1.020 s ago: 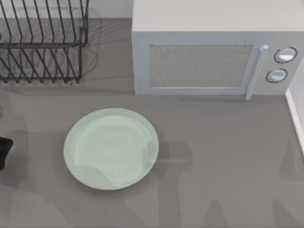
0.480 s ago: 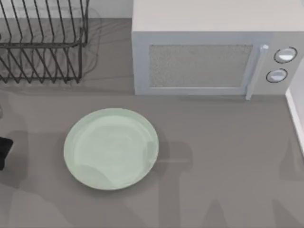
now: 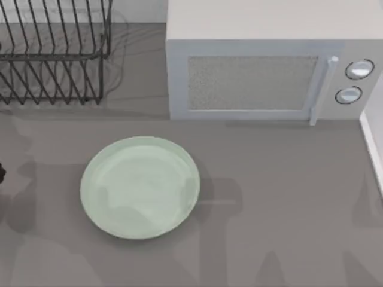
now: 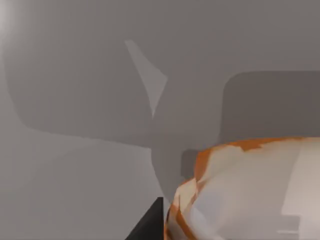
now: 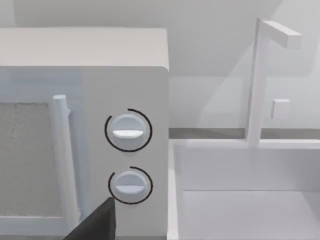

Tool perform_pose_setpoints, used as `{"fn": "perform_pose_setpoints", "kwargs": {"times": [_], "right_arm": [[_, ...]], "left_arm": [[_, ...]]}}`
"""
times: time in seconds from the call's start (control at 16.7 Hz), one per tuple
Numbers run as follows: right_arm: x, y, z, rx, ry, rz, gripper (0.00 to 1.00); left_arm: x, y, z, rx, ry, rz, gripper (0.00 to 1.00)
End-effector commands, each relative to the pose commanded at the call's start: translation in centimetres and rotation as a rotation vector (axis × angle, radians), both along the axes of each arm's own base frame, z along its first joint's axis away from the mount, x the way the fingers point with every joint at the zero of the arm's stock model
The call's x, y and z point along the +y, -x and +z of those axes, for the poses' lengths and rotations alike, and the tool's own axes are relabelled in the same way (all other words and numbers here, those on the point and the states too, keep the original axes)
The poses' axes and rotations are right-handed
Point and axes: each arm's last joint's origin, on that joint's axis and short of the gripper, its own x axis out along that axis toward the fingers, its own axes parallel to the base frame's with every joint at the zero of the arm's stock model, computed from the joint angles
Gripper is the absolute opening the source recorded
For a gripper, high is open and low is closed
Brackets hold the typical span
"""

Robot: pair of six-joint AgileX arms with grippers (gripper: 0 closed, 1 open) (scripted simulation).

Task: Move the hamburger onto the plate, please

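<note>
Top view: a dark sliver of the left arm (image 3: 1, 173) sits at the desk's left edge, level with the plate (image 3: 140, 187); can't tell its fingers' state from here. The plate, pale mint, lies on the grey desk (image 3: 287, 209) left of centre, nothing on it. A wire dish rack (image 3: 54, 51) stands at the back-left corner, a white microwave (image 3: 269, 66) along the back edge, door shut, two knobs at its right end. Bare desk to the plate's right and along the front edge.

Left wrist view: the hamburger (image 4: 250, 192) sits very close to the camera, tan bun with orange edge bits, over grey desk surface and shadows. A dark finger tip (image 4: 147, 225) sits just beside it; contact or grip can't be told.

Right wrist view: the right gripper's dark finger (image 5: 95, 222) points toward the microwave's knobs (image 5: 128, 130) and handle (image 5: 62, 160); spread of fingers can't be told. A white sink basin (image 5: 240, 190) with a faucet (image 5: 265, 75) lies just beside the microwave.
</note>
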Motion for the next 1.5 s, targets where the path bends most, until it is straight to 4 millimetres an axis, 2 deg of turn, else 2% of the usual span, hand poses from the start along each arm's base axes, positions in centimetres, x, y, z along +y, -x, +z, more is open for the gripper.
{"fn": "perform_pose_setpoints", "kwargs": {"times": [0.3,0.42,0.72,0.9,1.02,1.2,1.38,1.5], "right_arm": [[0.0,0.0,0.0,0.000,0.000,0.000,1.00],[0.0,0.0,0.0,0.000,0.000,0.000,1.00],[0.0,0.0,0.0,0.000,0.000,0.000,1.00],[0.0,0.0,0.0,0.000,0.000,0.000,1.00],[0.0,0.0,0.0,0.000,0.000,0.000,1.00],[0.0,0.0,0.0,0.000,0.000,0.000,1.00],[0.0,0.0,0.0,0.000,0.000,0.000,1.00],[0.0,0.0,0.0,0.000,0.000,0.000,1.00]], "left_arm": [[-0.1,0.4,5.8,0.015,0.003,0.002,0.00],[-0.1,0.5,7.1,-0.001,0.000,0.003,0.00],[-0.1,0.5,7.0,0.002,0.000,-0.002,0.00],[-2.0,-0.8,6.8,0.012,0.002,-0.129,0.00],[-4.9,-2.2,6.5,0.020,0.004,-0.302,0.00],[-12.2,-3.6,5.9,0.027,0.006,-0.658,0.00],[-20.0,-3.3,5.4,0.023,0.007,-1.019,0.00],[-23.7,-2.6,5.2,0.009,0.005,-1.196,0.00]]}}
